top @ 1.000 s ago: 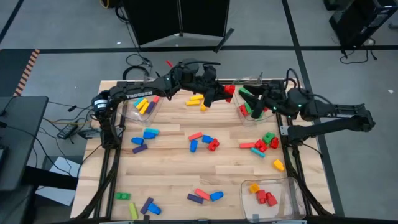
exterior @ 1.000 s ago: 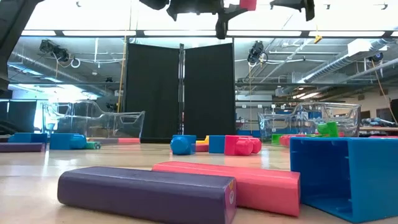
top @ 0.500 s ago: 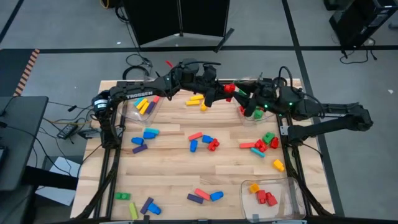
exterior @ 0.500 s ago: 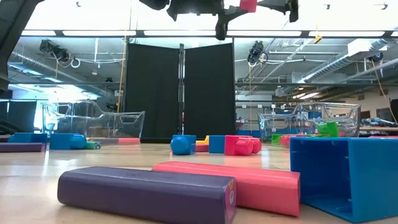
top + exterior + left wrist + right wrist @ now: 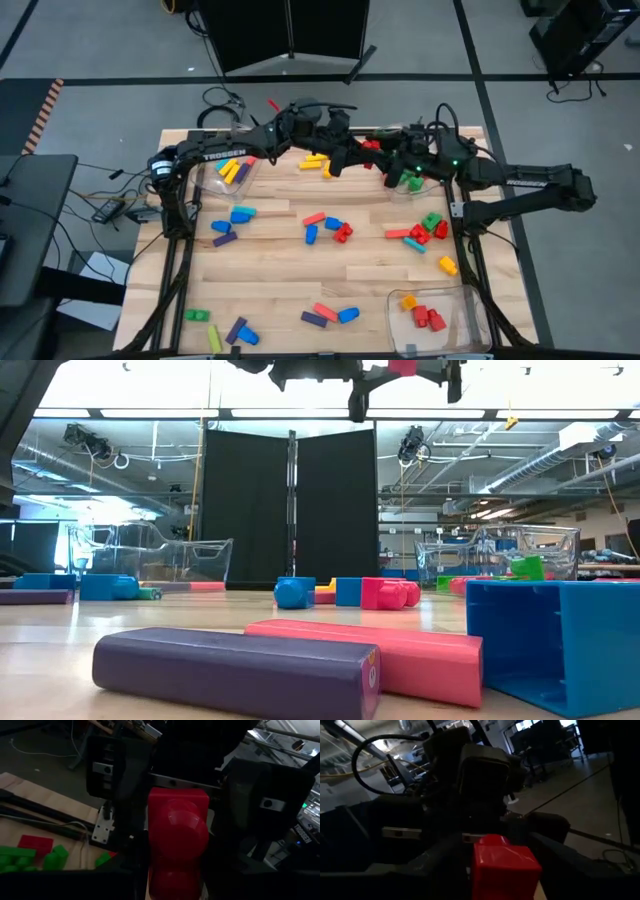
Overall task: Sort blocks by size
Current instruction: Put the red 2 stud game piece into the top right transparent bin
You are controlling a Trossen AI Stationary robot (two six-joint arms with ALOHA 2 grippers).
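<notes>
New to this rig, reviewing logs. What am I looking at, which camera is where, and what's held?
Two dark robot arms work over a wooden table, sorting small coloured plastic toy bricks into clear plastic bins. One camera looks straight down, one sits at table-top height, and one rides on each wrist. Both arms meet at the table's far edge. The left gripper holds a small red brick; the right gripper faces it closely, apparently for a hand-over. Whether it already touches the brick is unclear.
</notes>
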